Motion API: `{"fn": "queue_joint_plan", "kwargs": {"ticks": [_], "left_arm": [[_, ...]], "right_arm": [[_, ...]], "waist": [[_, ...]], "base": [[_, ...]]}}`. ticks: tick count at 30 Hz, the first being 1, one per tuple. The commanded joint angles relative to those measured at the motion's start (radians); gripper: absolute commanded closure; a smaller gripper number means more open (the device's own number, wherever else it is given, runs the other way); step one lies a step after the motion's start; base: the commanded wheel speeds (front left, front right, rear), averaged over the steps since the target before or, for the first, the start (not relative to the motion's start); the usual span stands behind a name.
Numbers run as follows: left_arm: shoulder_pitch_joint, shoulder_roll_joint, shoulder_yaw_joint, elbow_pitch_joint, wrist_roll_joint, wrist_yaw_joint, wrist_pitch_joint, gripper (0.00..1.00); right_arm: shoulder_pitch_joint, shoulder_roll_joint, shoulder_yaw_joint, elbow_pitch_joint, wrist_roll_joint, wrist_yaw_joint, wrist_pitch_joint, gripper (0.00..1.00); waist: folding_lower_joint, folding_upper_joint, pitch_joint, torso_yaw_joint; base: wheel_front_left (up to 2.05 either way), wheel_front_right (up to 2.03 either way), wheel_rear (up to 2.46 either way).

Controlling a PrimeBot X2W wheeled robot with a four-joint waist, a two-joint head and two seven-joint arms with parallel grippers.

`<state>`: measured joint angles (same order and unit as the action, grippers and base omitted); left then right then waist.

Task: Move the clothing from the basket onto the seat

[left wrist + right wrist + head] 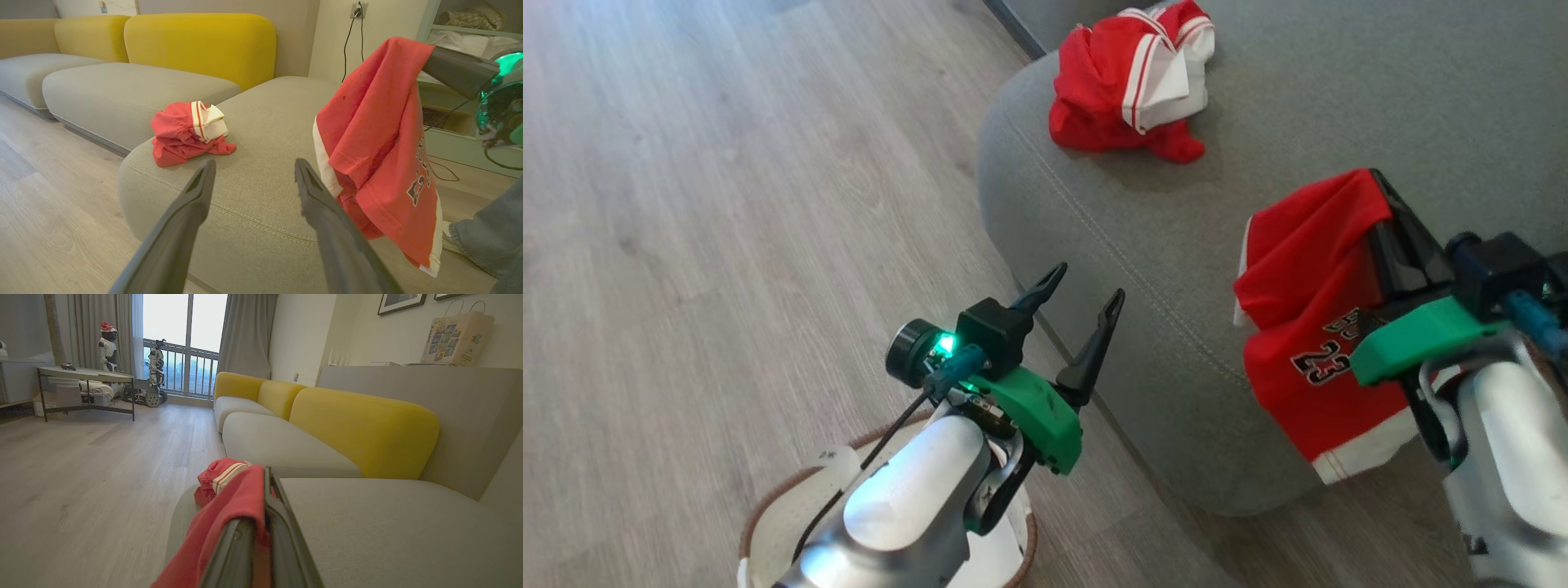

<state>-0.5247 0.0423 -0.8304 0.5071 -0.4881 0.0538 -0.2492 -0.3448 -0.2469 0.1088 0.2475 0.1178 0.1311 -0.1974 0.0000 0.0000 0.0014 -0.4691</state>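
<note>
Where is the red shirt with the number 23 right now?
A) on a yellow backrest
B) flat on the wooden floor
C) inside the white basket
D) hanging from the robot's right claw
D: the right claw is shut on the number 23 shirt, which dangles in the air at the edge of the grey seat.

Grey seat [1143, 269], crumpled red garment [1131, 82] on it, basket [784, 531] on floor [686, 204]
</note>
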Motion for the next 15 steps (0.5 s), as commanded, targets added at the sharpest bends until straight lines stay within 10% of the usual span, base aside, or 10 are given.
{"fn": "queue_joint_plan", "kwargs": {"ticks": [1, 15], "left_arm": [[-0.042, 0.008, 0.028, -0.036, 0.001, 0.007, -0.013, 0.00], [-0.124, 0.019, 0.041, -0.047, 0.066, 0.015, -0.013, 0.00]], "right_arm": [[-0.070, -0.017, 0.020, -0.037, 0.013, 0.000, 0.009, 1.00], [-0.484, -0.143, 0.047, 0.113, 0.099, 0.000, 0.077, 1.00]], "waist": [[0.0000, 0.0000, 0.023, -0.012], [0.0000, 0.0000, 0.211, 0.081]], "base": [[0.00, 0.00, 0.00], [0.00, 0.00, 0.00]]}}
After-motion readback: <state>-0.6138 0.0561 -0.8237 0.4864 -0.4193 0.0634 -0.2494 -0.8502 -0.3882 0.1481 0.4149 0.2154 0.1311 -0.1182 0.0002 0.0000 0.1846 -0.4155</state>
